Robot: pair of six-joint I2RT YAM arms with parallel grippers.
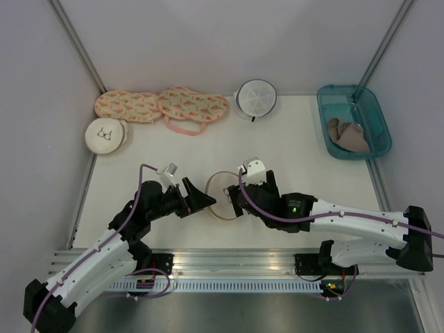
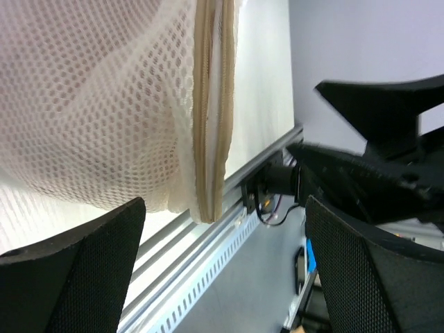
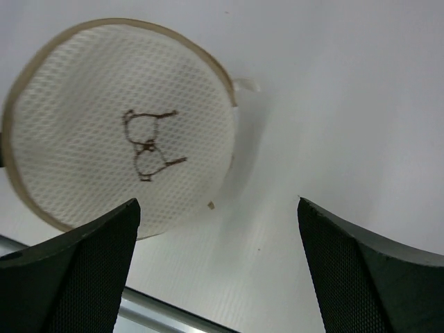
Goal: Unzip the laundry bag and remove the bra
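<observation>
The laundry bag point(image 1: 222, 196) is a round cream mesh bag with a tan zipper rim. It lies on the table between my two grippers. In the right wrist view its face point(image 3: 104, 132) shows a small bra outline drawing. In the left wrist view its bulging mesh side and tan zipper band point(image 2: 211, 139) fill the upper left; the band looks shut. My left gripper point(image 1: 207, 201) is open and empty just left of the bag point(image 2: 225, 236). My right gripper point(image 1: 234, 201) is open and empty at the bag's right edge point(image 3: 218, 236). The pink bra is hidden.
A second round cream bag with a black bra outline point(image 1: 105, 136) lies at back left. Two peach patterned pouches point(image 1: 163, 105) and a white mesh bag with dark rim point(image 1: 255, 98) lie at the back. A teal bin point(image 1: 374, 111) holds a tan-grey bra point(image 1: 347, 135).
</observation>
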